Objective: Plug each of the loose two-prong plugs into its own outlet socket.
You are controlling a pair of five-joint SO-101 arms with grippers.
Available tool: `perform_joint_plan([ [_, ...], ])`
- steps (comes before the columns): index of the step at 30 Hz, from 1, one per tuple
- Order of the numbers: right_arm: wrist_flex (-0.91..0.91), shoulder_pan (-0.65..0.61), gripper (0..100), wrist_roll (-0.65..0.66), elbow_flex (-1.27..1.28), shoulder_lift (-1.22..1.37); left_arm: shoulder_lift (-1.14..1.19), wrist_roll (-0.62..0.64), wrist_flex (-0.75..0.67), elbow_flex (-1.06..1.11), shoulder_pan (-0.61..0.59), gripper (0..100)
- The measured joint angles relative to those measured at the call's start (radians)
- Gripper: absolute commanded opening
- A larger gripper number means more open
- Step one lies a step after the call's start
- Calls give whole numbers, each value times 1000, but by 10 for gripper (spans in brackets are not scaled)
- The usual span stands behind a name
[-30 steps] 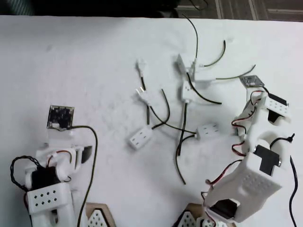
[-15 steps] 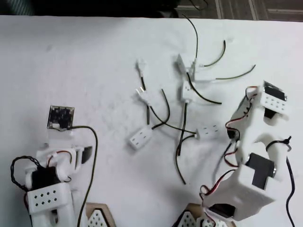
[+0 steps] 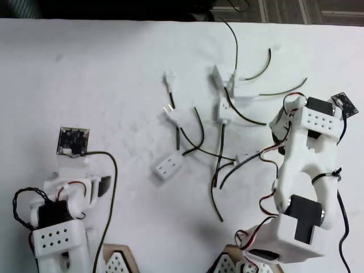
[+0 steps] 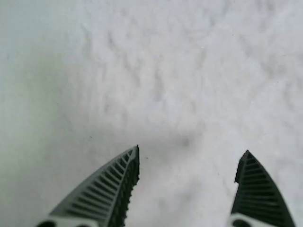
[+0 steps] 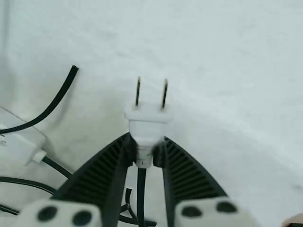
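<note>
Two-prong plug pinched at its neck by right gripper, prongs pointing away. Left gripper fingers spread above table; left arm lower left, high view.

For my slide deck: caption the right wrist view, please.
Right claw grips a plug by its base, prongs pointing away over the table.

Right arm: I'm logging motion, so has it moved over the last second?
Yes. In the high view the right arm has turned at the wrist and shifted left, toward the still socket. Its gripper clamps a plug.
</note>
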Motion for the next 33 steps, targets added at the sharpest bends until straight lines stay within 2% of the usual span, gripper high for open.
perform_joint_plan([
  [8, 0, -9, 35, -3, 0, 0, 0, 0, 0, 0, 0, 324],
  [11, 0, -9, 152, -3, 0, 0, 0, 0, 0, 0, 0, 324],
  [15, 34, -31, 416, -3, 0, 0, 0, 0, 0, 0, 0, 324],
  [17, 66, -57, 512, -3, 0, 0, 0, 0, 0, 0, 0, 324],
  [19, 94, -81, 553, -3, 0, 0, 0, 0, 0, 0, 0, 324],
  [24, 117, -91, 554, 12, 0, 0, 0, 0, 0, 0, 0, 324],
  [28, 121, -84, 554, 206, 0, 0, 0, 0, 0, 0, 0, 324],
  [33, 141, -29, 554, 568, -12, 0, 0, 0, 0, 0, 0, 324],
])
